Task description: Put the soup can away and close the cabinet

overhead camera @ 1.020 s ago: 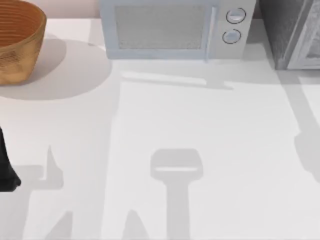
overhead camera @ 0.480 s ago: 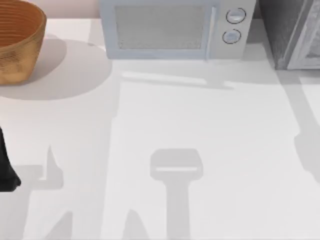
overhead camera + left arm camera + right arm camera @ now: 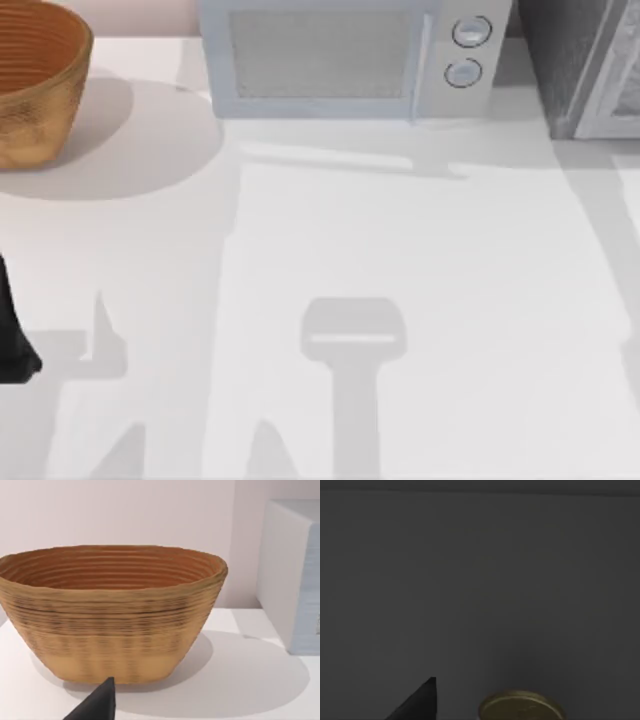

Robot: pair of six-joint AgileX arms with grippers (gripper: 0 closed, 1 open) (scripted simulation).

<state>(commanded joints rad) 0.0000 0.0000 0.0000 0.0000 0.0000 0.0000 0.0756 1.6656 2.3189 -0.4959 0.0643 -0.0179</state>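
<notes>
The right arm's shadow still lies along the right edge of the white tabletop (image 3: 420, 260), and the small gold-topped soup can (image 3: 521, 707) sits before a dark grey wall, likely inside the cabinet; I cannot tell the jaws' state.

A matte black, tapering piece of the left arm (image 3: 12, 335) is seen at the table's left edge. A black, pointed, wedge-shaped fingertip (image 3: 97, 704) is shown in the left wrist view. An identical black wedge fingertip (image 3: 420, 700) is shown in the right wrist view.

soup can (image 3: 521, 707): edge-cropped, label unseen | basket (image 3: 35, 80): left side cropped
</notes>
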